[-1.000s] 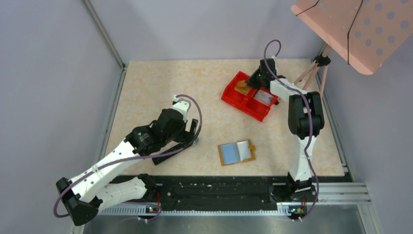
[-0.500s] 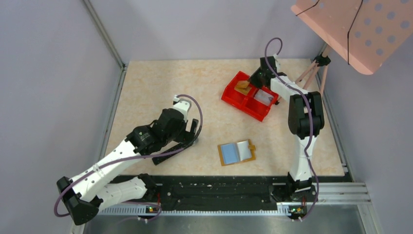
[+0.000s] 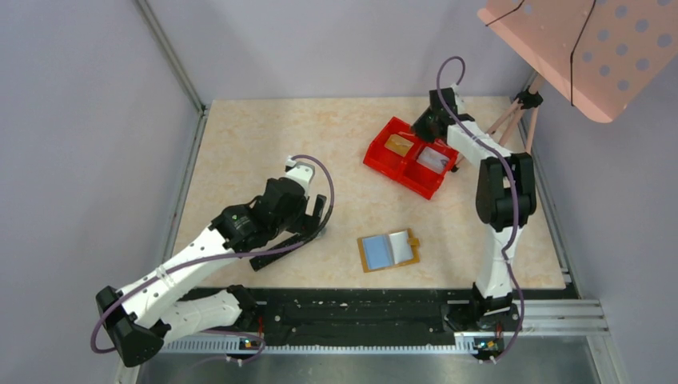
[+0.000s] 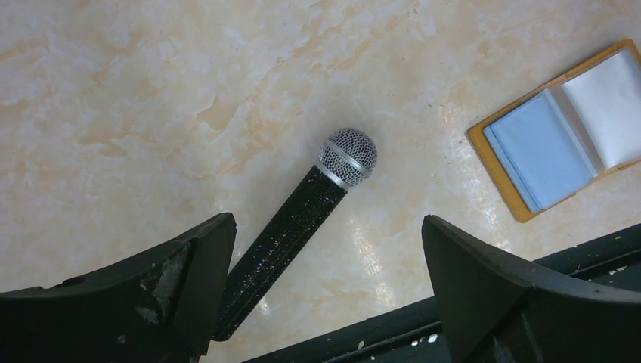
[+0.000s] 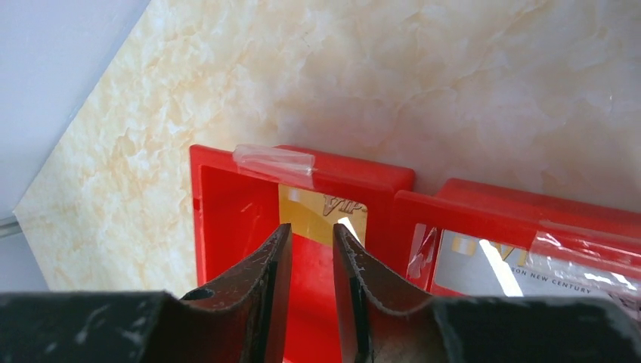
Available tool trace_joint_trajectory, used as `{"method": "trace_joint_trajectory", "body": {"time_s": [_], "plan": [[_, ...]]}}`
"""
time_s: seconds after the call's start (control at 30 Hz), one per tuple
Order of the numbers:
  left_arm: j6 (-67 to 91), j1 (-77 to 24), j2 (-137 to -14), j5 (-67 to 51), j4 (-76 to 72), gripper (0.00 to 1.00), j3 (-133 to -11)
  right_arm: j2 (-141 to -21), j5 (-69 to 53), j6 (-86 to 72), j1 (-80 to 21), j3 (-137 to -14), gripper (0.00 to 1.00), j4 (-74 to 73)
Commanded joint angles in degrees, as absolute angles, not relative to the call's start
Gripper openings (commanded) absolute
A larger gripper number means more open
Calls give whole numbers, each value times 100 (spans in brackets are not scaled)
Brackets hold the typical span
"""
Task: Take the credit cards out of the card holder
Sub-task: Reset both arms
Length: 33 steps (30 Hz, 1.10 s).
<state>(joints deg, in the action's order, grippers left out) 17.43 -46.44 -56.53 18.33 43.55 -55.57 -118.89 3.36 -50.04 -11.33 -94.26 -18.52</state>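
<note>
The card holder [image 3: 389, 250] lies open on the table, tan-brown with a light-blue and grey inside; it also shows in the left wrist view [image 4: 563, 136]. A yellow-gold credit card [image 3: 397, 144] lies flat in the left compartment of the red tray [image 3: 382, 162]. A pale grey card [image 3: 432, 160] lies in the right compartment. My right gripper [image 3: 422, 128] hovers at the tray's far edge. In the right wrist view its fingers stand a narrow gap apart and empty [image 5: 311, 227] above the gold card [image 5: 321, 214] and beside the grey card [image 5: 514, 261]. My left gripper [image 3: 313, 220] is wide open and empty [image 4: 325, 223], left of the holder.
A black glittery microphone [image 4: 317, 204] with a silver mesh head lies on the table under my left gripper, also seen from above [image 3: 280, 250]. A pink perforated board on a stand [image 3: 584, 48] rises at the back right. Walls enclose the table on three sides.
My right gripper has moved slightly up and sideways by the tray's left compartment, and the gold card lies there. The left arm has barely moved.
</note>
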Motion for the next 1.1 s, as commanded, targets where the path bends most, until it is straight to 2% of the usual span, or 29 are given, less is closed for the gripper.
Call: {"method": "trace_joint_trajectory", "body": {"time_s": [0.0,0.2,0.37,0.53,0.63,0.67,0.83,1.07], "plan": [[1779,-4626,-5734,2158,4269,99,-5564,-11178,165,-4603,-1180,-9565,27,-1863],[2105,-4624,-5758,2402,4405,99,-5843,-10340,-175,-3773,-1675,-8983,29,-1805],[2188,-4625,-5149,2233,3930,99,-5823,-8976,-486,-3030,-2112,-7760,40,-1637],[2379,-4628,-4763,1989,3538,99,-5808,-7244,-262,-2519,-2573,-6300,70,-1580],[2463,-4624,-4635,1793,3365,99,-5787,-6304,-183,-2329,-2636,-5807,93,-1906],[2469,-4623,-4578,1734,3289,99,-5749,-5968,-122,-2292,-2644,-5716,98,-2141],[2399,-4623,-4308,1463,2853,99,-5520,-4282,-166,-2416,-2651,-5262,99,-2677],[2438,-4623,-3891,1300,2226,99,-5083,-3052,-276,-3066,-2646,-4842,99,-3023]]}}
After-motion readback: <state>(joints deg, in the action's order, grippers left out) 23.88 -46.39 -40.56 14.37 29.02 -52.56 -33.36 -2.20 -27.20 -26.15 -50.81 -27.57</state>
